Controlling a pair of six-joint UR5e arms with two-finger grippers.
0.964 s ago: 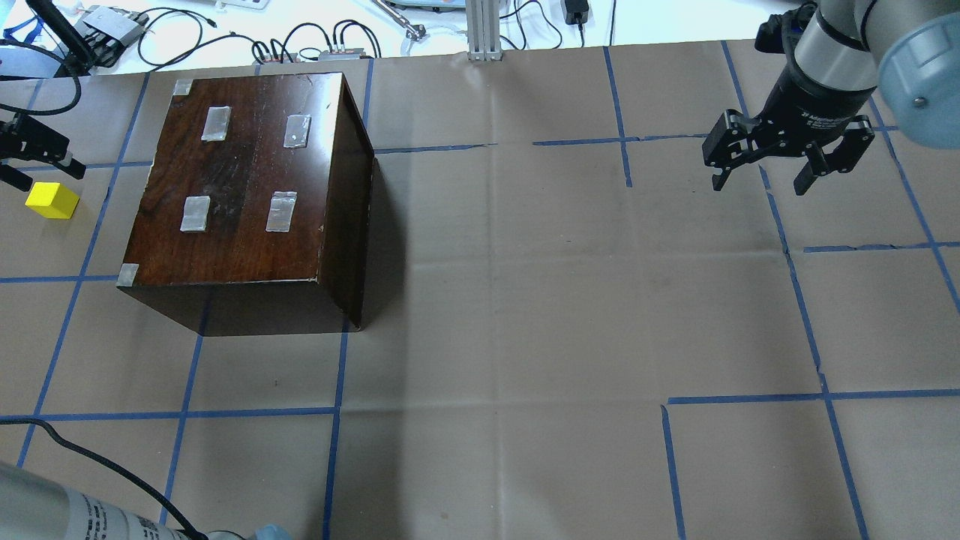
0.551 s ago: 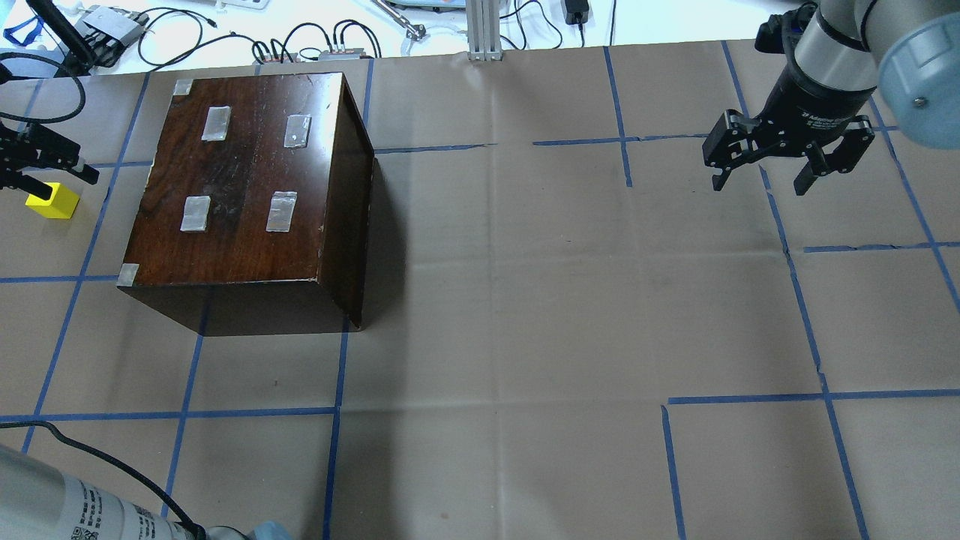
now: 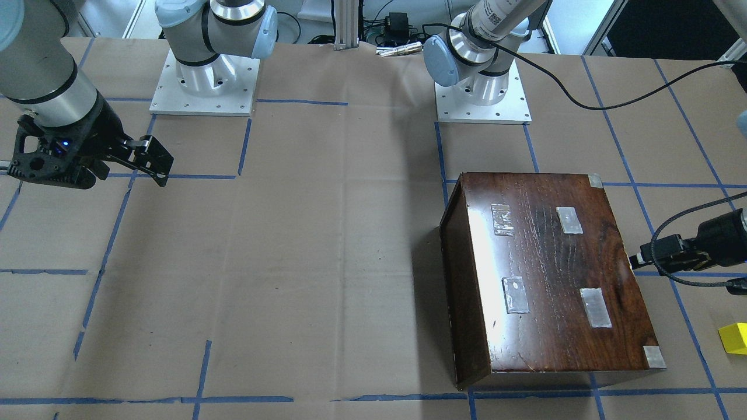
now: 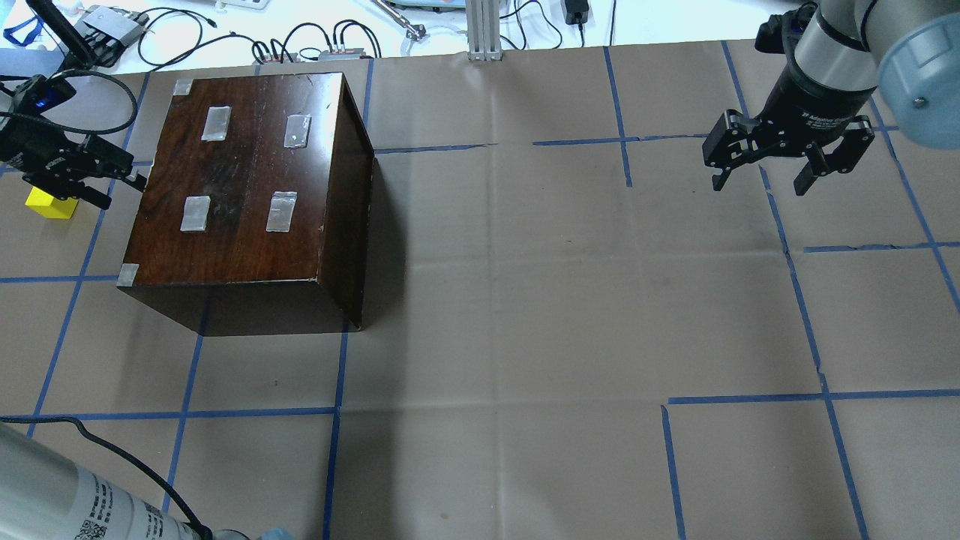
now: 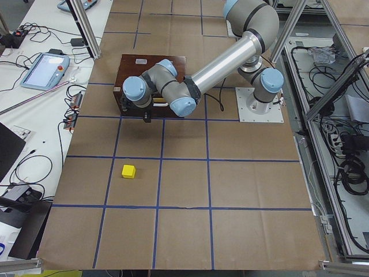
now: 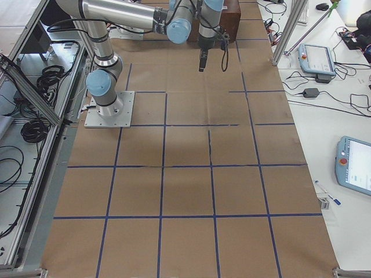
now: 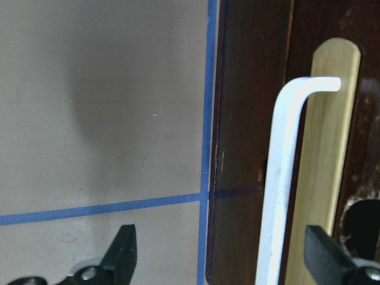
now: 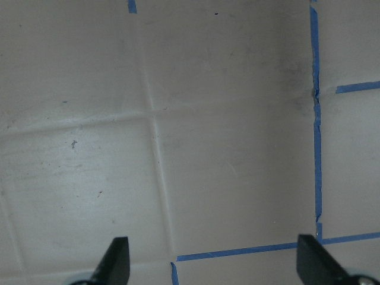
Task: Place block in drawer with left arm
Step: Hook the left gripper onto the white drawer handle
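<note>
The yellow block (image 4: 49, 205) lies on the paper left of the dark-brown box (image 4: 240, 180), partly hidden by my left gripper; it also shows in the front view (image 3: 734, 338) and the left view (image 5: 128, 171). My left gripper (image 4: 120, 191) is open and empty, right at the box's left side. In the left wrist view the open gripper (image 7: 222, 264) faces the shut drawer's dark front panel (image 7: 243, 119), with the white handle (image 7: 284, 178) between the fingers. My right gripper (image 4: 759, 186) hangs open and empty over bare paper at the far right.
Cables and small devices (image 4: 300, 45) and an aluminium post (image 4: 484, 30) line the table's far edge. The left arm's loose black cable (image 4: 97, 450) trails near the front left. Both arm bases (image 3: 204, 76) stand at the robot's side.
My left gripper has moved right, from above the yellow block to the box's left side. The block, the box and the right arm have not moved.
</note>
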